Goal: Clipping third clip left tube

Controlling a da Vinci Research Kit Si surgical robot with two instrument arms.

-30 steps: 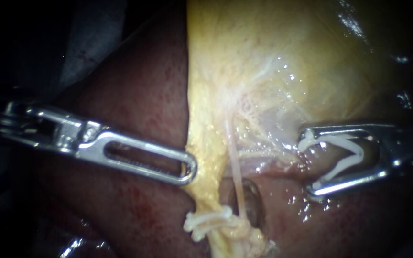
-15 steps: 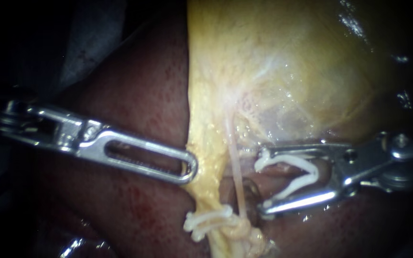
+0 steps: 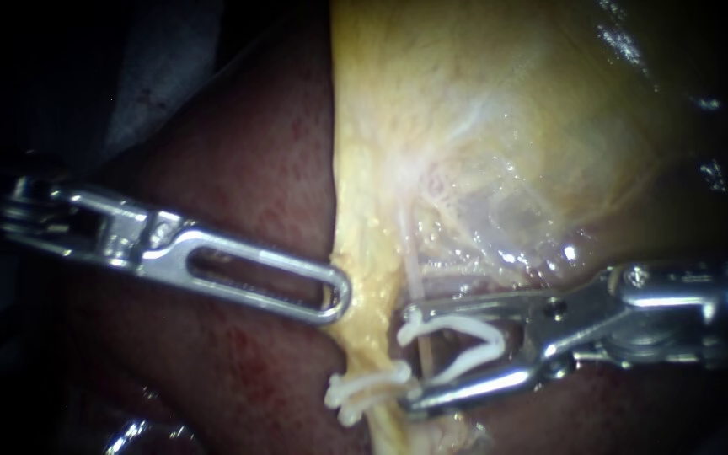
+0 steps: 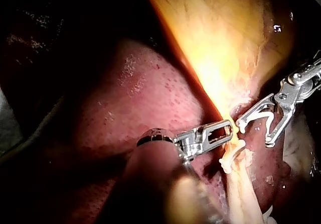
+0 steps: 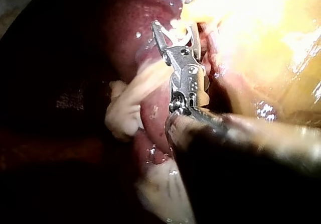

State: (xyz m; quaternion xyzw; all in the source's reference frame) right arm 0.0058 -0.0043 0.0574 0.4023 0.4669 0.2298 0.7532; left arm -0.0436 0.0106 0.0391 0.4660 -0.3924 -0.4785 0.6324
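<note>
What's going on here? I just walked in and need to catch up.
The right instrument holds an open white clip in its jaws, its tips just reaching the right edge of the thick yellow tube with the placed clips on it. The left instrument grips the gallbladder at its edge nearby. The white clip is not yet closed.

Thin tube partly hidden where the clip point(image 3: 457, 323) crosses it — lower end unseen.

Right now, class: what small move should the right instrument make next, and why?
Probably move the right instrument further left with its clip still open, to bring the clip's legs around the left tube. The tube still appears to lie left of the clip's tips, so the clip does not look placed yet.
</note>
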